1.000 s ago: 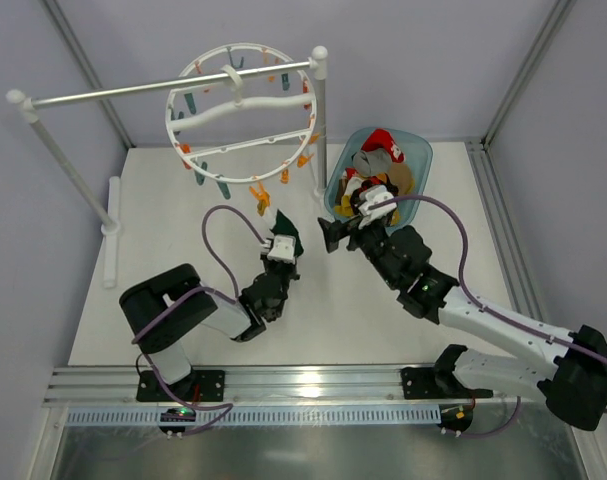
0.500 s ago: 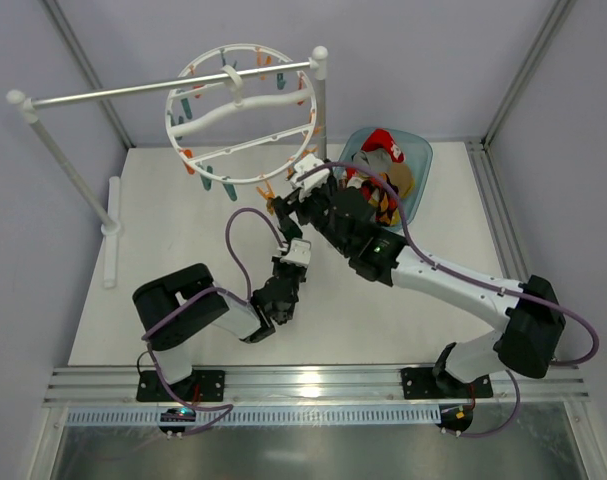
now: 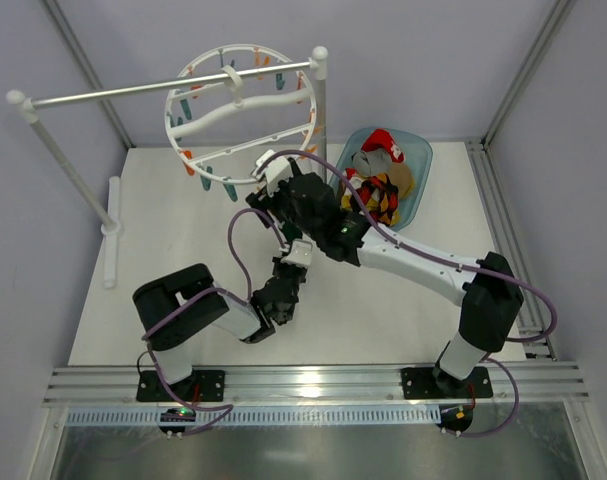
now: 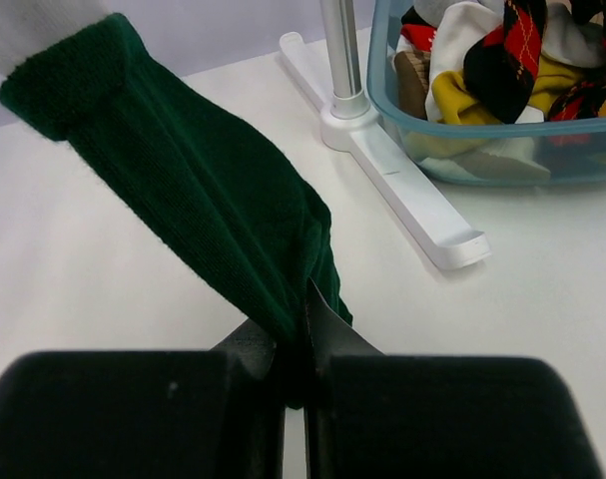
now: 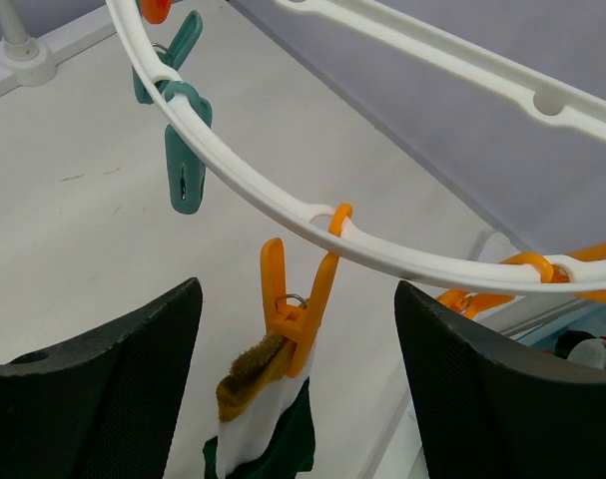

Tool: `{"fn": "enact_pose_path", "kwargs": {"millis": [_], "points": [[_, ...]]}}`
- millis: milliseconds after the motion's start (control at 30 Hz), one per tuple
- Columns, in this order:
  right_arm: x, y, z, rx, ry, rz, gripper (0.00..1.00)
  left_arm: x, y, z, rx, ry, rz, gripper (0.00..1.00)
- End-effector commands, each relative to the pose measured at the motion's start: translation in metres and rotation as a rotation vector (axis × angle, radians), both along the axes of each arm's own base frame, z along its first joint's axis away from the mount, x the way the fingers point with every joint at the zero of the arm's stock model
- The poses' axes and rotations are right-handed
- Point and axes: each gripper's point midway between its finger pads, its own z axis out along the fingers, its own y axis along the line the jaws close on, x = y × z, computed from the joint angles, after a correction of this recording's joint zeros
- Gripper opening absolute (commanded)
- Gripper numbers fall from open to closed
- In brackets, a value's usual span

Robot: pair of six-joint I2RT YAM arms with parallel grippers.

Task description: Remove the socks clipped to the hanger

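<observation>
White rail stand (image 3: 103, 93), 2 posts; teal bin (image 4: 542, 165) beside post.

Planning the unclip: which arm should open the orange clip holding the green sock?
Right. The right gripper is open around the orange clip on the hanger; the left gripper is shut on the dark green sock at its lower end.

- A white table top (image 3: 163, 210) formed the work surface, evenly lit, with only soft shadows on it.
- Plain pale grey-lavender walls (image 3: 433, 60) enclosed it at the back and on both sides.
- Slanting metal frame struts (image 3: 526, 70) ran up the rear corners.
- A white rail stand (image 3: 113, 93) with two posts and a metal crossbar stood at the rear left.
- An aluminium mounting rail (image 3: 313, 385) lined the near edge, above a dull metal sheet (image 3: 313, 450).
</observation>
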Motion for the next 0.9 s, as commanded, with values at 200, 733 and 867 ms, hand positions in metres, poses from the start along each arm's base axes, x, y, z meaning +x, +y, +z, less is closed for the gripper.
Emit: {"fn": "enact_pose_path", "kwargs": {"millis": [200,733,867], "points": [[-0.003,0.017,0.021,0.006,0.005,0.050,0.72,-0.005,-0.010,0.032,-0.166,-0.099,-0.032,0.00],[0.015,0.014,0.013,-0.034,0.009,-0.047,0.04,-0.007,-0.016,0.032,-0.138,-0.104,-0.037,0.00],[0.017,0.012,0.015,-0.032,-0.007,-0.063,0.04,-0.008,-0.017,0.032,-0.139,-0.104,-0.039,0.00]]}}
